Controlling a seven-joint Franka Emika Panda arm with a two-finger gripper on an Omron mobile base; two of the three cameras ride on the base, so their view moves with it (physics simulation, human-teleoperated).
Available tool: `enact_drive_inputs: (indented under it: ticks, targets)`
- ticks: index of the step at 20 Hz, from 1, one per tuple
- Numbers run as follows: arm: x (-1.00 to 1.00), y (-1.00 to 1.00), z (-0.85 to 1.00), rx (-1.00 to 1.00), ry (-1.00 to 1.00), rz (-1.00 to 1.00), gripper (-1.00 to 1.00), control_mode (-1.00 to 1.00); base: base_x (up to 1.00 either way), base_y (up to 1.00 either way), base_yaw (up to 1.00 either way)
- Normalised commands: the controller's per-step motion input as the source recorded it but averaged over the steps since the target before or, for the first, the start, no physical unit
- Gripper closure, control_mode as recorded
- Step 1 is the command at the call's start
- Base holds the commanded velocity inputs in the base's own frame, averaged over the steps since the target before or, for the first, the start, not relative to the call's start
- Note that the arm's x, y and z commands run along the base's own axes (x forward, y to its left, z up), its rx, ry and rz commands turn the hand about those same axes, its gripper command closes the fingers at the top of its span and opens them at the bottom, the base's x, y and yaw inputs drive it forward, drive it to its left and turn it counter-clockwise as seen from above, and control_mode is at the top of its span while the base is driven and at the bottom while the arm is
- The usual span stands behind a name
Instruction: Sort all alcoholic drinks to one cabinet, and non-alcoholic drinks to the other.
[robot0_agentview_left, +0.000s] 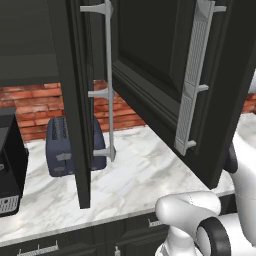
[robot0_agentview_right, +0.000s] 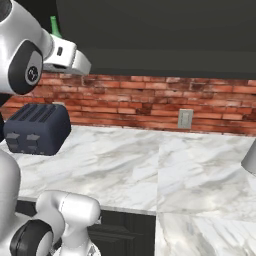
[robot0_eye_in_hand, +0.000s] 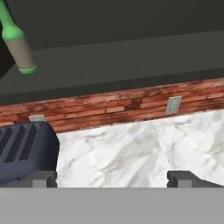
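A small slim green bottle (robot0_eye_in_hand: 16, 41) with a tan label, one of the alcoholic drinks, stands on the floor of the open upper cabinet, at the top left of the hand view. Its green neck (robot0_agentview_right: 54, 26) pokes up behind my arm in the right base view. My gripper (robot0_eye_in_hand: 113, 178) is open, its two dark fingertips (robot0_eye_in_hand: 43, 178) far apart with nothing between them. It hangs below and to the right of the bottle, well clear of it, over the marble counter. The non-alcoholic drinks are out of view.
A dark blue toaster (robot0_agentview_left: 62, 145) (robot0_agentview_right: 37, 129) sits on the marble counter (robot0_agentview_right: 150, 165) against the brick wall. Two black cabinet doors (robot0_agentview_left: 165, 75) hang open over the counter. A black coffee machine stands at the left, and a wall outlet (robot0_agentview_right: 185, 118) is set in the bricks.
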Motion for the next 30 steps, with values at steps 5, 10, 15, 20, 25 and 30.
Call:
enact_drive_inputs:
  ticks: [5,10,15,20,25,30]
  targets:
    - [-0.43,-0.13,-0.40,0.02,0.39,-0.07,-1.00,-1.00,0.00,0.00,0.00]
    - [-0.22,-0.02,-0.21,0.01,0.15,-0.01,-1.00,-1.00,0.00,0.00,0.00]
    - [-0.08,0.00,-0.02,0.00,0.00,0.00,-1.00,1.00,-0.73,0.00,0.00]
    - [0.00,0.00,0.00,0.00,0.00,0.00,-1.00,1.00,-1.00,0.01,0.00]
    - [0.00,0.00,0.00,0.00,0.00,0.00,-1.00,1.00,-0.83,0.15,0.00]
    - [0.00,0.00,0.00,0.00,0.00,0.00,-1.00,1.00,-0.84,0.67,0.00]
